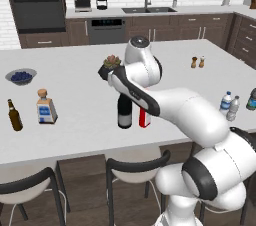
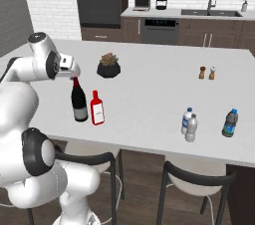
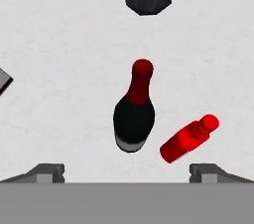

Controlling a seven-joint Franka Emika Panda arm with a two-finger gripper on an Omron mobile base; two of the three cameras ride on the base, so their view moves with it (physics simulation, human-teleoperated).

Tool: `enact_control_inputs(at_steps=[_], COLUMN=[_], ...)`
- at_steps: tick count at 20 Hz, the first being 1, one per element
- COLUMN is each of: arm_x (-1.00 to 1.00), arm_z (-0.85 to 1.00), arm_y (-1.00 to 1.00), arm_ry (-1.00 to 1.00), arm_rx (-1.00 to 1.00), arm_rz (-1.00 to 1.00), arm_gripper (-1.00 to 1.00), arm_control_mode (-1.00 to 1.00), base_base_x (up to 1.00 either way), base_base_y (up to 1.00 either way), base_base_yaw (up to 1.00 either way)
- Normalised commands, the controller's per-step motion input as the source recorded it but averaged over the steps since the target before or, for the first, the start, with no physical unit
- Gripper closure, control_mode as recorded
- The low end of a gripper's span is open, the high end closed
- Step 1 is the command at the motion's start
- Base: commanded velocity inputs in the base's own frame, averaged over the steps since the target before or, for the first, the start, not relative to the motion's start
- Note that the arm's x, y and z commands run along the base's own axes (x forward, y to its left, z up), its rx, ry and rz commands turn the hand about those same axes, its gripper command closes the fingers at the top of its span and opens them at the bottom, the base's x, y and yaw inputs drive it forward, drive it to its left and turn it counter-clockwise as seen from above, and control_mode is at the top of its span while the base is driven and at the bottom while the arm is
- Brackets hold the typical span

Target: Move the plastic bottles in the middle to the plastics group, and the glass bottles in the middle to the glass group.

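So the hand [image 3: 127, 173] is hanging right over the tall dark wine bottle with the red foil neck [image 3: 134, 119], fingers spread wide, gripping nothing. That bottle's upright mid-table [image 2: 149, 94], slim red bottle with white label [image 2: 97, 108] at its 3 o'clock.

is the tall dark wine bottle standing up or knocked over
Upright. The tall dark wine bottle with red foil neck stands on its base on the white counter, neck pointing up.

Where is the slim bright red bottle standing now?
The slim bright red bottle stands upright on the white island counter, just right of the tall dark wine bottle in the right base view, nearer the front edge than the potted succulent.
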Motion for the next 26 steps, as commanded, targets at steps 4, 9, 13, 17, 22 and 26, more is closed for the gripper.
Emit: enact_control_inputs(at_steps=[4, 9, 13, 17, 22, 26], arm_x=[0.27, 0.30, 0.11, 0.08, 0.14, 0.08], arm_z=[0.00, 0.00, -0.06, -0.07, -0.14, -0.06], arm_y=[0.00, 0.00, -0.09, -0.18, -0.01, 0.00], arm_ry=[0.00, 0.00, 0.00, 0.00, 0.00, 0.00], arm_rx=[0.00, 0.01, 0.07, 0.07, 0.02, 0.00], arm_rz=[0.00, 0.00, 0.00, 0.00, 0.00, 0.00], arm_gripper=[-1.00, -1.00, -1.00, -1.00, -1.00, -1.00], arm_control_mode=[-1.00, -1.00, -1.00, -1.00, -1.00, -1.00], base_base_x=[0.00, 0.00, 0.00, 0.00, 0.00, 0.00], base_base_y=[0.00, 0.00, 0.00, 0.00, 0.00, 0.00], base_base_yaw=[0.00, 0.00, 0.00, 0.00, 0.00, 0.00])
